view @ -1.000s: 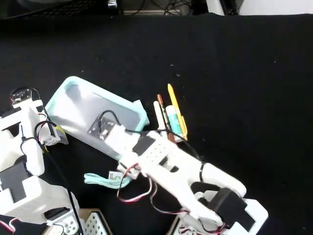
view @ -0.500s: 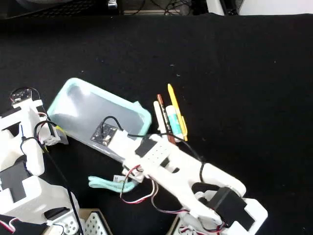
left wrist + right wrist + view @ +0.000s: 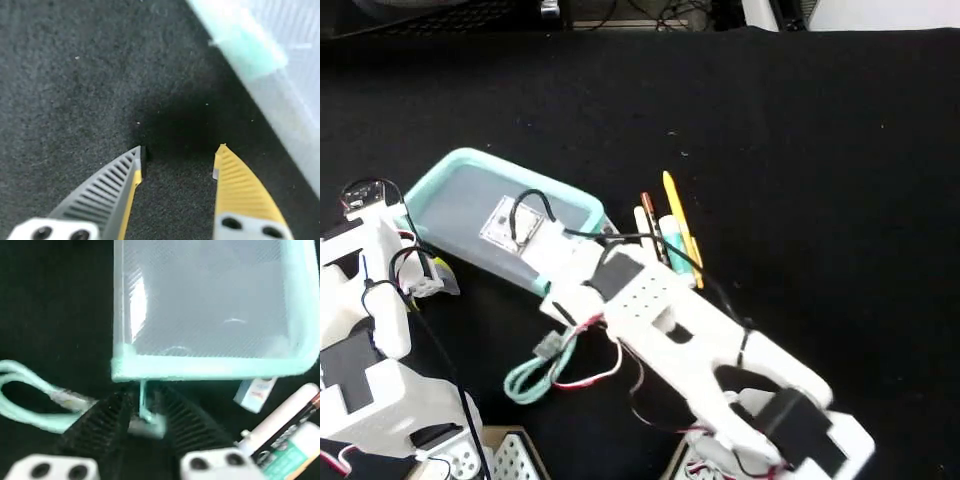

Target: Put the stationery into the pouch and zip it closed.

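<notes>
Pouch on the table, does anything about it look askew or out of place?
The pouch lies diagonally, and the stationery sits outside beside it while the right end effector pinches a teal tab at its edge.

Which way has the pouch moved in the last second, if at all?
Yes: the pouch slid left, away from the pens, which stayed put.

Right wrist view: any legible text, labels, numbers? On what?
Nothing legible.
Small tag at the edge of the pouch: reddish print, too blurred to read.
Teal-labelled stick: dark print on its label, too blurred to read.
Zipper pull, in the right gripper: no print seen.
</notes>
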`<state>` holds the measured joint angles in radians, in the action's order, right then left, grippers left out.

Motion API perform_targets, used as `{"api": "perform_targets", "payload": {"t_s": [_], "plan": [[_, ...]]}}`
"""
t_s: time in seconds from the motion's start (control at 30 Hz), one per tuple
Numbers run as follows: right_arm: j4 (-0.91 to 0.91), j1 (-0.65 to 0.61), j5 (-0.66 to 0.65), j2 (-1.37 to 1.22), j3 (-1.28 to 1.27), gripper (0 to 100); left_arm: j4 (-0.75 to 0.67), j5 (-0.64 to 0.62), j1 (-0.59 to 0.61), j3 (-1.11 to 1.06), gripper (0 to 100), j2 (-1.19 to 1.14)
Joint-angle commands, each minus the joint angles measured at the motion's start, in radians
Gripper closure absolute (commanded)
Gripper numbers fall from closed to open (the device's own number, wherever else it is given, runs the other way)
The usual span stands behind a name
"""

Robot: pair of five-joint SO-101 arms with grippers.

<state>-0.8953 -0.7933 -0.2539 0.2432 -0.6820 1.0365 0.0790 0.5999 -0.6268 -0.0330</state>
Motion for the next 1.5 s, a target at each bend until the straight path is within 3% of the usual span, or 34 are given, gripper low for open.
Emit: {"api": "perform_targets", "payload": {"t_s": [0.0, 0.23, 0.5, 0.77, 0.83, 0.93, 1.37, 1.47], "plan": [[-0.021, 0.011, 0.029, -0.038, 0.062, 75.8, -0.008, -0.015, 0.044, 0.022, 76, -0.003], [-0.092, 0.014, 0.041, -0.058, 0.061, 74.5, -0.008, -0.015, 0.044, 0.024, 76, -0.002], [0.012, 0.015, 0.308, -0.15, 0.053, 74.7, -0.008, -0.015, 0.044, 0.025, 76, -0.002], [-0.003, 0.015, 0.381, -0.326, 0.134, 75.0, -0.009, -0.015, 0.044, 0.027, 76, -0.002], [-0.051, 0.014, 0.377, -0.358, 0.168, 79.9, -0.009, -0.015, 0.044, 0.027, 76, -0.002], [-0.135, 0.021, 0.345, -0.374, 0.219, 98.8, -0.009, -0.015, 0.044, 0.027, 76, -0.002], [-0.322, 0.152, 0.026, -0.088, 0.122, 98.2, -0.009, -0.015, 0.042, 0.027, 76, -0.003], [-0.321, 0.147, 0.038, -0.053, 0.102, 89.4, -0.009, -0.015, 0.042, 0.027, 76, -0.002]]}}
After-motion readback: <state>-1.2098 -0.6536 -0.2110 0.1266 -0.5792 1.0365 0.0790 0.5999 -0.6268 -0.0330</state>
